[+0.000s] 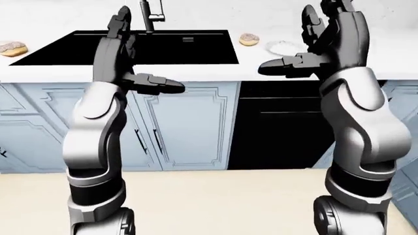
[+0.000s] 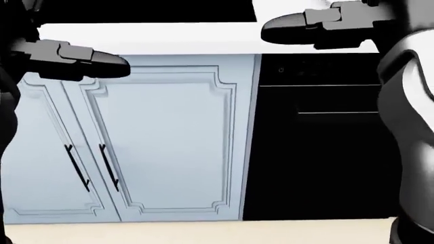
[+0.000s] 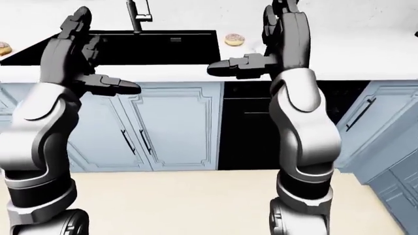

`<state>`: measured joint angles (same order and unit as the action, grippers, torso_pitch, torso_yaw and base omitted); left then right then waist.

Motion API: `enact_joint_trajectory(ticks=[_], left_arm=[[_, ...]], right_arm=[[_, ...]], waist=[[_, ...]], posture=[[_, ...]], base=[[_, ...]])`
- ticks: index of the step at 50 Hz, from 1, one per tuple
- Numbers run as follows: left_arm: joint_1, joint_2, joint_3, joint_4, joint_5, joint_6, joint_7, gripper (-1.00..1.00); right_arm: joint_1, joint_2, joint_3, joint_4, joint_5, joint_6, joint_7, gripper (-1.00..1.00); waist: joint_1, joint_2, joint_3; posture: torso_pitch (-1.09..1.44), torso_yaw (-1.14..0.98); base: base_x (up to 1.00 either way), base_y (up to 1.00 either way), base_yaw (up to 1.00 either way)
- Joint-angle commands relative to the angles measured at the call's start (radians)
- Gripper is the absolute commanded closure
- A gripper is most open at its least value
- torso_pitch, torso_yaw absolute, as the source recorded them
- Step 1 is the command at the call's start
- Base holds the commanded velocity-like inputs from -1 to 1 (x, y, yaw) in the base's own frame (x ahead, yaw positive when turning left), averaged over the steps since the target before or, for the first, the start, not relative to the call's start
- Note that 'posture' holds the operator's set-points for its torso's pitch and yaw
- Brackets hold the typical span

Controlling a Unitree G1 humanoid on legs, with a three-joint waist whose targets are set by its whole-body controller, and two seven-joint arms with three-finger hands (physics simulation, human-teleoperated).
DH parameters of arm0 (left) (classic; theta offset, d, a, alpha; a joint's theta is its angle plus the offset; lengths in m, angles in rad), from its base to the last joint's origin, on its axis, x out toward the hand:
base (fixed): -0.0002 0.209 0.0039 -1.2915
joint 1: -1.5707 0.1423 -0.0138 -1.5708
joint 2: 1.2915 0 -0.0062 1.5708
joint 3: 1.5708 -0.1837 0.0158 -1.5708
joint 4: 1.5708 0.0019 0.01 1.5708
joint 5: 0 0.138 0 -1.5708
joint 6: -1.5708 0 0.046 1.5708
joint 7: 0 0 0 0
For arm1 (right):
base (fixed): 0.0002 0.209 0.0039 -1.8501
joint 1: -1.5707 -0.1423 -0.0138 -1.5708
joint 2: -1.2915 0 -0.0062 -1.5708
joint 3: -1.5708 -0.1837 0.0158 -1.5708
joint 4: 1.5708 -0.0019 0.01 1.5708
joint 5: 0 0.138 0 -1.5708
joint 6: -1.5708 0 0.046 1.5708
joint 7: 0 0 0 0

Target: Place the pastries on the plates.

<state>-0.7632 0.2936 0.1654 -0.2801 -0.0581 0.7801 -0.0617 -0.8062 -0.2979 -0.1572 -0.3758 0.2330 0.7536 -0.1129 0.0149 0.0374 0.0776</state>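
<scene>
A glazed pastry [image 1: 249,39] lies on the white counter [image 1: 215,71] just right of the sink, next to a pale plate [image 1: 282,47]. A second pastry [image 1: 13,48] lies on the counter at the far left edge of the left-eye view. My left hand [image 1: 145,53] is raised in front of the sink, fingers up and thumb out, open and empty. My right hand [image 1: 287,41] is raised in front of the plate, also open and empty. Both hands are short of the counter and touch nothing.
A black sink [image 1: 72,49] with a faucet [image 1: 151,14] is set in the counter. Below are light blue cabinet doors [image 1: 186,127] and a black dishwasher front [image 1: 281,127]. Beige floor [image 1: 215,196] lies between me and the cabinets.
</scene>
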Motion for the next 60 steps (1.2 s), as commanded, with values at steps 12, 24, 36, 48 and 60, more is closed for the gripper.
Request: enact_joint_trajectory(ticks=[12,24,36,48,60], left_arm=[[-0.051,0.01,0.002,-0.001,0.002,-0.065,0.023,-1.0],[-0.035,0.012,0.01,-0.032,-0.018,-0.041,0.035,-1.0],[-0.018,0.004,0.004,-0.026,-0.01,-0.06,0.049,-1.0],[-0.019,0.007,0.004,-0.005,-0.005,-0.073,0.043,-1.0],[-0.023,0.012,0.007,-0.011,0.004,-0.06,0.036,-1.0]], right_arm=[[-0.034,-0.012,-0.022,-0.046,0.005,-0.03,-0.005,-1.0],[-0.045,-0.011,-0.015,-0.038,-0.02,-0.029,-0.006,-1.0],[-0.035,-0.007,-0.022,-0.06,-0.009,-0.022,-0.009,-1.0],[-0.038,-0.003,-0.016,-0.062,-0.025,-0.012,-0.001,-1.0],[-0.035,-0.001,-0.014,-0.054,-0.036,-0.027,0.011,-1.0]], waist=[[0.021,-0.115,-0.052],[0.002,-0.058,-0.044],[0.007,-0.045,-0.05],[-0.018,-0.015,-0.052],[0.004,-0.053,-0.054]], posture=[[0.0,0.0],[0.0,0.0],[0.0,0.0],[0.0,0.0],[0.0,0.0]], base=[[0.61,-0.46,0.0],[0.23,-0.13,0.0],[0.18,-0.04,0.0],[0.02,0.0,0.0],[0.1,0.0,0.0]])
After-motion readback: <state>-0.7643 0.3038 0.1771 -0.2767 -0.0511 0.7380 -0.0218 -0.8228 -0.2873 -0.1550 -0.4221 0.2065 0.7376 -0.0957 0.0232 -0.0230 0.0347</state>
